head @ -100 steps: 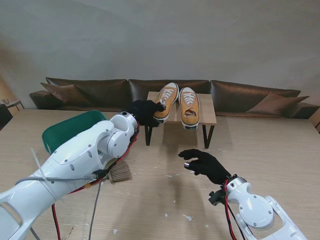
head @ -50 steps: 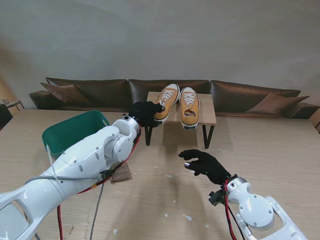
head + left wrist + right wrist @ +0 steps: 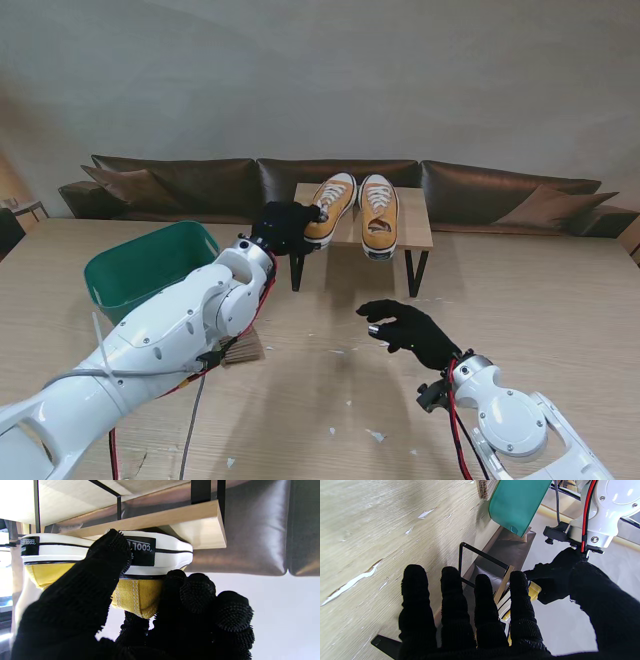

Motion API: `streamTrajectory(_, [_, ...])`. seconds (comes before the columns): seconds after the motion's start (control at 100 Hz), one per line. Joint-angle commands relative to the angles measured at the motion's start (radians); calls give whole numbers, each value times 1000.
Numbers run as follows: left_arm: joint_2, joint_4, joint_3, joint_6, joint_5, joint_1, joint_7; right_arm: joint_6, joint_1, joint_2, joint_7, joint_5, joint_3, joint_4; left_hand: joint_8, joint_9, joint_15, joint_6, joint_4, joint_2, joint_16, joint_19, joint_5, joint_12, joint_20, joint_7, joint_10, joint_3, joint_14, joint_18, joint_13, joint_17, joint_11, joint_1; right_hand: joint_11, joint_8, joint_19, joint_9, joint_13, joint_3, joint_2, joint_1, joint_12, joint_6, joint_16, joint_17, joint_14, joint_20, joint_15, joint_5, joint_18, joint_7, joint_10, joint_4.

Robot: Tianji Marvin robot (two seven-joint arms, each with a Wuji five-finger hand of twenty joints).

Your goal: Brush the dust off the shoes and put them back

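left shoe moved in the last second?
Yes, slightly. The left shoe, held by the left hand, has shifted toward the front left as the hand closed on it.

Plain grey wall (image 3: 320, 70); brown leather sofa (image 3: 180, 180) beneath; wooden table (image 3: 560, 300).

wooden table (image 3: 560, 300) carries a small shoe rack (image 3: 416, 232) at far centre, a green bin (image 3: 140, 265) at left, a brush (image 3: 243, 347) near it, and scattered white scraps (image 3: 374, 435).
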Motion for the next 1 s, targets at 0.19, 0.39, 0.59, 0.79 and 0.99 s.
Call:
streamTrajectory(0.19, [31, -106, -76, -21, 87, 49, 32, 5, -3, -3, 19, 4, -6, 2, 58, 136, -84, 80, 30, 19, -26, -16, 117, -55, -51, 219, -133, 112, -47, 49, 141, 103, -35, 81, -6, -20, -13, 17, 21, -3, 31, -23, -9, -3, -2, -216, -4, 19, 1, -13, -20, 11, -10, 22])
streamTrajectory(0.39, [62, -224, -172, -58, 141, 131, -11, 5, -1, -3, 22, 6, -10, 5, 58, 153, -103, 78, 33, 6, -24, -29, 128, -65, -63, 220, -139, 121, -61, 50, 160, 126, -41, 85, -6, -21, -13, 18, 22, -2, 33, -22, -9, -3, -2, -216, -2, 19, 2, -11, -19, 13, -8, 22])
streamTrajectory(0.59, [90, -382, -298, -129, 159, 251, -116, 4, 1, -3, 22, 6, -13, 9, 64, 152, -110, 82, 35, 12, -20, -32, 125, -61, -67, 221, -140, 121, -61, 48, 159, 127, -42, 87, -5, -22, -13, 19, 22, -2, 33, -22, -9, -1, -2, -215, -3, 19, 1, -10, -19, 14, -7, 22])
streamTrajectory(0.79, [112, -554, -417, -185, 173, 387, -227, 17, -17, -1, 27, 2, -5, -22, 69, 147, -116, 82, 35, 15, -17, -35, 122, -55, -70, 219, -137, 116, -61, 48, 157, 122, -44, 89, -5, -24, -13, 19, 21, -1, 34, -22, -9, -1, -3, -215, -3, 19, 1, -10, -20, 13, -7, 22])
streamTrajectory(0.99, [125, -717, -512, -225, 152, 520, -337, 22, -22, 0, 27, -1, -3, -31, 75, 145, -126, 81, 35, 18, -14, -40, 119, -52, -71, 216, -138, 109, -64, 46, 156, 118, -46, 89, -5, -24, -13, 19, 21, -1, 35, -23, -9, -2, -3, -215, -3, 19, 1, -10, -20, 14, -7, 22])
